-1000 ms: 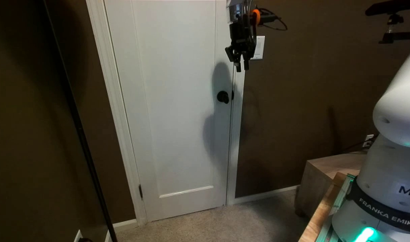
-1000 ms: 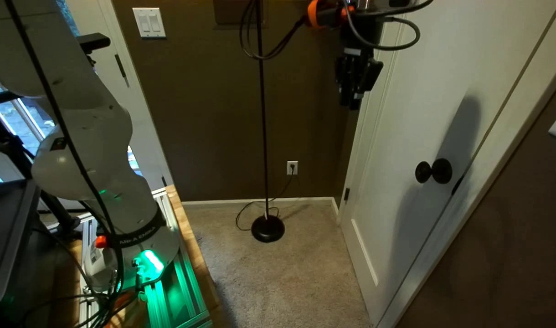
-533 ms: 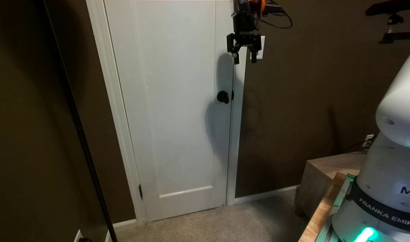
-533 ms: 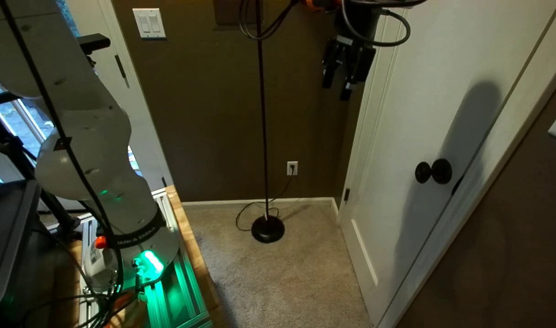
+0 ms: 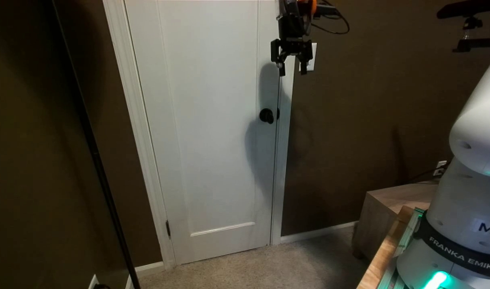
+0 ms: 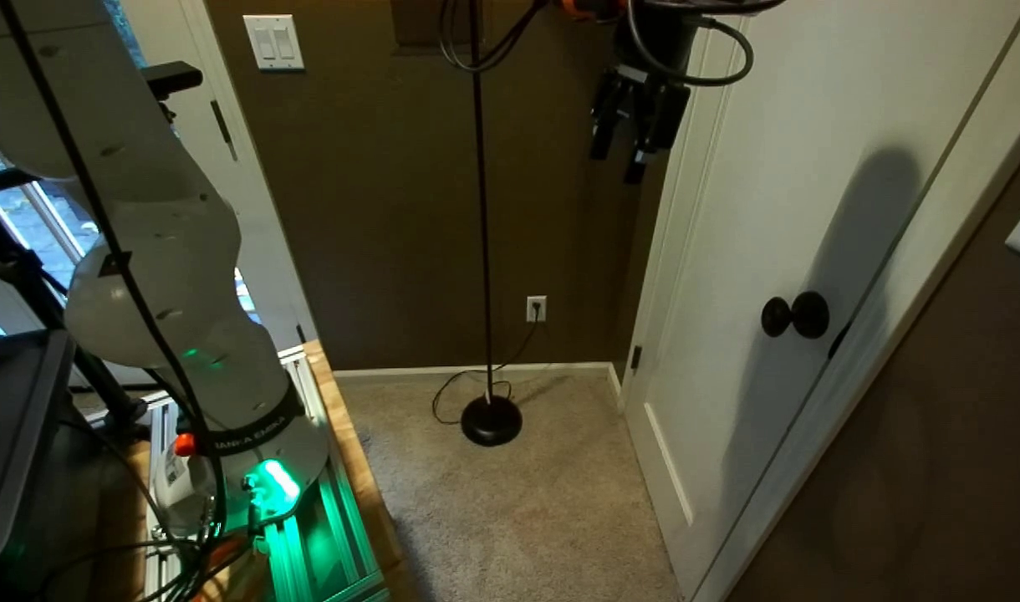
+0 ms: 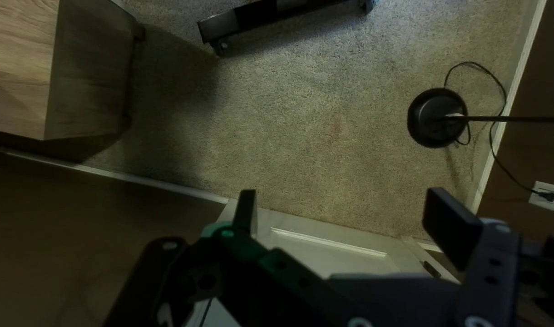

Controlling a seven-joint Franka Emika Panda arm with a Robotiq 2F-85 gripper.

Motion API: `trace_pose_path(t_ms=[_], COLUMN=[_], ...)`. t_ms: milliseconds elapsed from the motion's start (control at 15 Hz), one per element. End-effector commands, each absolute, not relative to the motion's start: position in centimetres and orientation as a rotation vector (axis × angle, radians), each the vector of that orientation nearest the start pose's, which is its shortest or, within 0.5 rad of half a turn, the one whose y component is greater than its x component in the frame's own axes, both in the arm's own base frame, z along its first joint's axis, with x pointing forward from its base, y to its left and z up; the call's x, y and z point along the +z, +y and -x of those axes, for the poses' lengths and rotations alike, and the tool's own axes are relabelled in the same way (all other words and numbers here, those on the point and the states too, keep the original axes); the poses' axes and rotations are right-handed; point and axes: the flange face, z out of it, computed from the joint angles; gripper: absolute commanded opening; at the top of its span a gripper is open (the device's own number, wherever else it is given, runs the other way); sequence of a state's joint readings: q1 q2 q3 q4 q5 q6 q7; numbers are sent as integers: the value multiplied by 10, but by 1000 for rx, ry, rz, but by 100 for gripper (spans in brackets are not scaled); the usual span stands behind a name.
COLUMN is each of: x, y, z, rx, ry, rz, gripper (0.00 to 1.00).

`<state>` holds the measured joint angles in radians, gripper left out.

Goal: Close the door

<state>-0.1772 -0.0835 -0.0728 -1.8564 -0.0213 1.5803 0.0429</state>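
Observation:
The tall white door (image 5: pixel 213 120) stands flush, or nearly so, within its white frame; whether it is latched cannot be told. Its dark round knob (image 5: pixel 266 116) is on the side away from the hinges, and the knob (image 6: pixel 809 313) also shows in an exterior view. Above knob height hangs my gripper (image 5: pixel 293 74), fingers pointing down, apart from the knob. The same gripper (image 6: pixel 617 169) has its fingers spread with nothing between them. Looking down in the wrist view, the wide gap of the gripper (image 7: pixel 341 194) frames the lower part of the door (image 7: pixel 331 254).
A black floor lamp's round base (image 6: pixel 491 420) rests on the carpet, its thin pole rising by the wall. A wooden cabinet (image 7: pixel 22 68) stands against the brown wall. White door trim (image 5: pixel 283 160) runs beside the knob, and a light switch (image 5: pixel 313 56) sits behind the gripper.
Over the last second the jaws have spread from partly open to wide, and the gripper has turned and risen slightly. Since half a second ago almost nothing has moved. The door looks the same throughout.

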Motion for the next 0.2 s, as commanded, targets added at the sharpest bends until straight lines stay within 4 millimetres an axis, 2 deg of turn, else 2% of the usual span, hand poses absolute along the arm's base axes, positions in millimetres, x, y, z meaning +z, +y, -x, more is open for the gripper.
trace_pose_path(t_ms=[0, 133], x=[537, 537], y=[-131, -131], z=[-498, -498], rx=[305, 305], ry=[451, 450], rz=[3089, 3089], gripper=[94, 94])
